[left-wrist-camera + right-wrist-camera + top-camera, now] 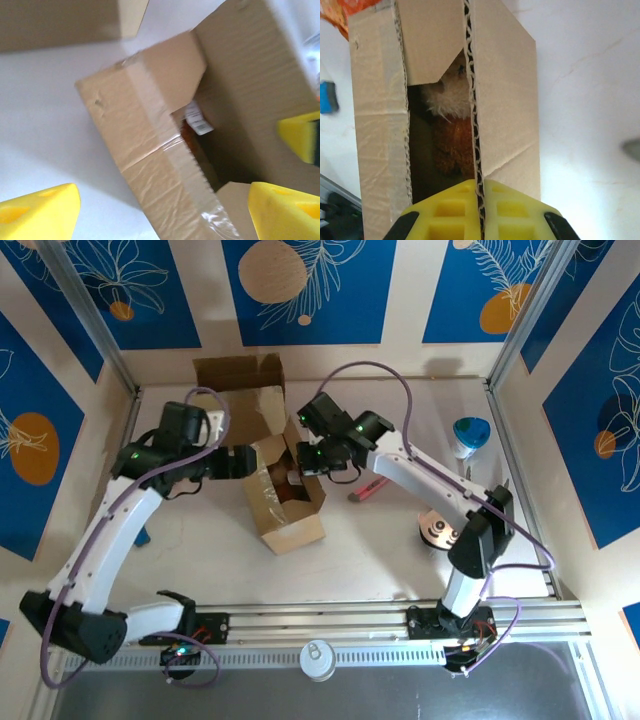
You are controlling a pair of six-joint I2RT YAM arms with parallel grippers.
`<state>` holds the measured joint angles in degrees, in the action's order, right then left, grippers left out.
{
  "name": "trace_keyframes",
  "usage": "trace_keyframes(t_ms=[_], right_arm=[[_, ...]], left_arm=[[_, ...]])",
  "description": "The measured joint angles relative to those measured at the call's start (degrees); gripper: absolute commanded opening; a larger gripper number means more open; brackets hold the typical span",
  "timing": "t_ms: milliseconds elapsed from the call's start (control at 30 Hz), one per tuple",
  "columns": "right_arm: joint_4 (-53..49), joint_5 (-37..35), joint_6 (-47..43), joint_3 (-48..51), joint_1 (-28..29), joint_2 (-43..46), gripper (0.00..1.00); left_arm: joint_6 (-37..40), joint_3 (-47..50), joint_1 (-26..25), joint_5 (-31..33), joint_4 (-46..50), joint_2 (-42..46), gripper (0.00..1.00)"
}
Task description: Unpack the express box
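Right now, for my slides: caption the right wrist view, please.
Right gripper clamps the box wall, a furry brown toy visible inside.

I see a brown box [290,530] with clear tape [172,150], a toy [451,130] of orange-brown and white fur, yellow fingers [445,212], blue walls [340,300] with orange circles.

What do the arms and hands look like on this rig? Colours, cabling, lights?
Matching pair: left arm and right arm have white links, black joint housings and black bases. A lilac cable loops along each. Small green lights glow near the wrists. The left hand and right hand are black with bright yellow fingers, moulded with recesses.
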<state>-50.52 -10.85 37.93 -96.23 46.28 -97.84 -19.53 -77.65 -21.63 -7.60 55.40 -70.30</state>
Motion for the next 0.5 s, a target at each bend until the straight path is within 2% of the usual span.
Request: trace_keyframes(t_ms=[133, 267, 500], right_arm=[[8.37, 0.76, 9.22, 11.13, 1.09, 5.42, 0.00], [15.72, -0.50, 15.93, 18.25, 2.75, 9.86, 0.00], [23.63, -3.76, 23.30, 24.90, 5.86, 13.42, 0.00]], left_arm=[[0.15, -0.68, -4.92, 3.65, 4.20, -3.96, 0.89], [-0.17, -2.71, -9.44, 8.13, 6.88, -5.97, 0.89], [-2.67, -5.14, -17.31, 17.09, 11.34, -10.73, 0.93]])
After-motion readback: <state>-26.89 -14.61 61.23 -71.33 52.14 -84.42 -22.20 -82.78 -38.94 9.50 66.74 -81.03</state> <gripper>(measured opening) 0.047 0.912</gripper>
